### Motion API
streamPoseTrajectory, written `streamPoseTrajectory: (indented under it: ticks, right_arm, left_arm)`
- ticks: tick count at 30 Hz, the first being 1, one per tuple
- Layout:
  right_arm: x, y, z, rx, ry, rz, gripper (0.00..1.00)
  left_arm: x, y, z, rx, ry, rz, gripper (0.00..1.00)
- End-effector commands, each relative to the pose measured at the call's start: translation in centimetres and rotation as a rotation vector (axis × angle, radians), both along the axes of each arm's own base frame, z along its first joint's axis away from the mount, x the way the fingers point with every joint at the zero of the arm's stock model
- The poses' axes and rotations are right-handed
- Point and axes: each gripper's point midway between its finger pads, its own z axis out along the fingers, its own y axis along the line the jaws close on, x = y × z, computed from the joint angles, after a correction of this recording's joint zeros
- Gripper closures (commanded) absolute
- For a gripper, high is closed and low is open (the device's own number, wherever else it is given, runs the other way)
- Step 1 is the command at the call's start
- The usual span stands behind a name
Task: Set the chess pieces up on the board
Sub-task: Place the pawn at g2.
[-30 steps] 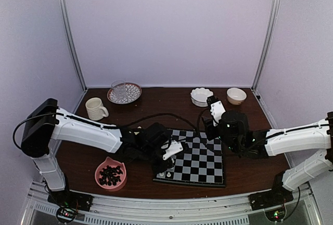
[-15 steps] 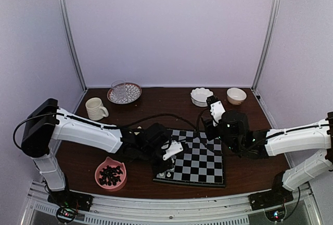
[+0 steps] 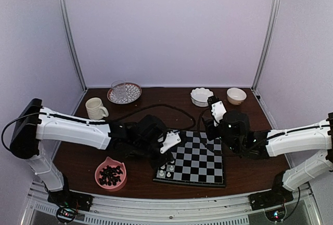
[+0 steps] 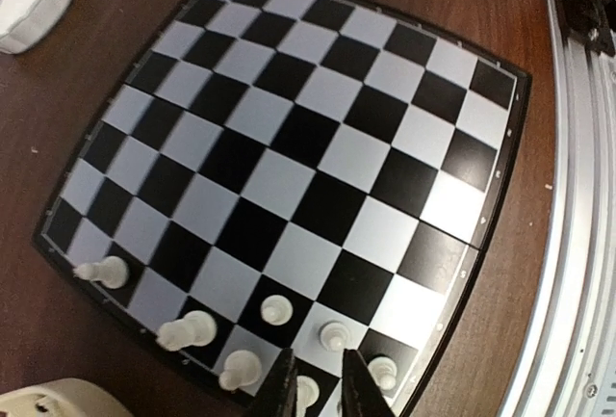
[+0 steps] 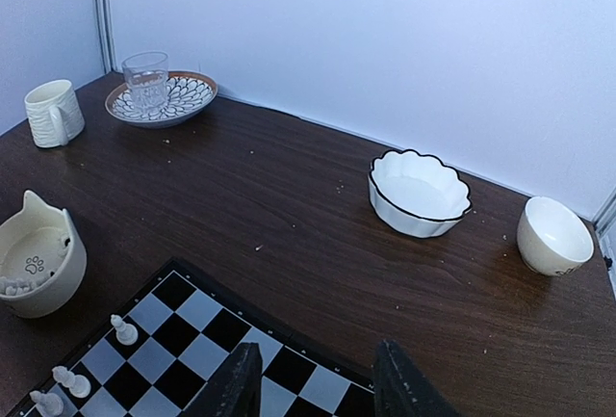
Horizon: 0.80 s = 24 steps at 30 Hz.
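The board (image 3: 196, 158) lies between my arms. Several white chess pieces (image 4: 276, 309) stand along its near left corner; from above they show as small white dots (image 3: 166, 171), and the right wrist view catches some too (image 5: 122, 330). My left gripper (image 4: 320, 393) hangs above that corner, slightly open. One piece (image 4: 306, 395) shows on the board between its fingers, not gripped. From above, the left gripper (image 3: 160, 158) is over the board's left edge. My right gripper (image 5: 318, 383) is open and empty over the board's far edge (image 5: 241, 325).
A cream cat-shaped bowl (image 5: 34, 263) holding white pieces sits left of the board. A pink bowl (image 3: 110, 174) of black pieces is at the front left. A mug (image 3: 95, 108), a plate with a glass (image 3: 124, 92), a scalloped bowl (image 3: 201, 96) and a small bowl (image 3: 236, 95) line the back.
My left gripper has opened, left a white piece standing at the board's near left corner, and risen. The right arm has not moved.
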Motion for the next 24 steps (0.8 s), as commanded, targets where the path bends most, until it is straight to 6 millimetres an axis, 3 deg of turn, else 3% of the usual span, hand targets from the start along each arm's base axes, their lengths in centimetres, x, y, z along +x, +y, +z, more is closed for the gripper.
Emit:
streamPoseTrajectory:
  ticks: [1, 7, 13, 19, 24]
  right_arm:
    - [0.1, -0.6, 0.4, 0.018, -0.012, -0.016, 0.57]
    - [0.2, -0.4, 0.1, 0.016, -0.007, -0.014, 0.58]
    - [0.2, -0.3, 0.2, 0.018, -0.005, -0.007, 0.58]
    - [0.3, 0.5, -0.6, -0.003, 0.02, 0.014, 0.57]
    - [0.4, 1.2, -1.0, -0.011, 0.037, 0.032, 0.57]
  left_arm:
    - [2.3, 1.8, 4.9, -0.096, -0.119, 0.13, 0.81]
    - [7.1, 7.3, 5.5, -0.111, -0.115, 0.376, 0.8]
    - [11.7, 12.9, 2.9, -0.103, -0.001, 0.619, 0.8]
    - [14.0, 15.4, 0.3, -0.068, 0.045, 0.732, 0.84]
    - [15.0, 16.2, -1.8, -0.042, 0.085, 0.752, 0.86]
